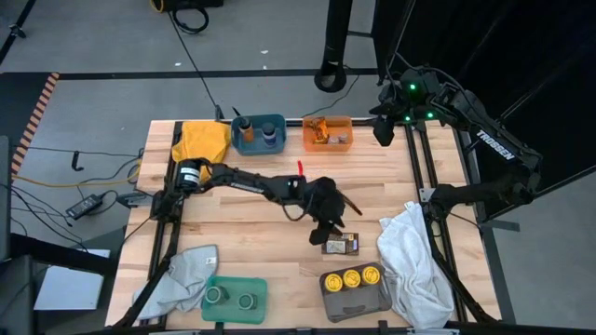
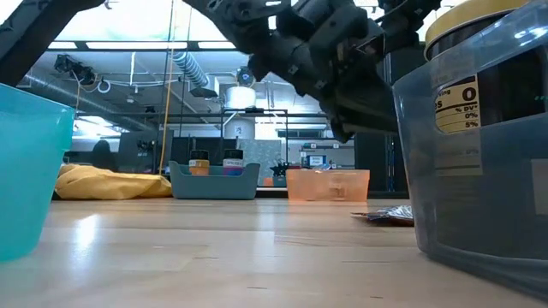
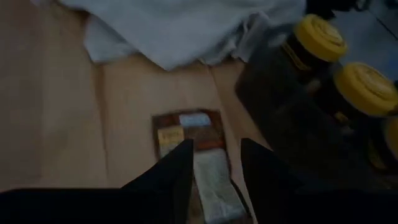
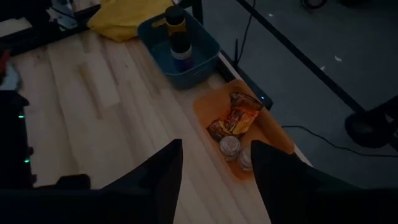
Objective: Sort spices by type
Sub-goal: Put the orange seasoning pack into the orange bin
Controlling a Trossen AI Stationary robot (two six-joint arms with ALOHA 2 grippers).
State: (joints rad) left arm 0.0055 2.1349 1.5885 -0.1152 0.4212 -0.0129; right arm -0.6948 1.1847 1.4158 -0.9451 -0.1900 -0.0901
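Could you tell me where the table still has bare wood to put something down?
Bare wood lies between the green bin and the left arm, and between the orange bin and the white cloth. It is crowded around the brown packet, with the left end effector above and the grey tray beside it.

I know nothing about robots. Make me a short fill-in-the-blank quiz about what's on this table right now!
The left gripper hovers, fingers apart, over a flat ____ packet.
The grey tray holds three jars with ____ lids.
The orange packet lies in the ____ bin.
The green bin holds ____ jars.

Missing words: brown; yellow; orange; two
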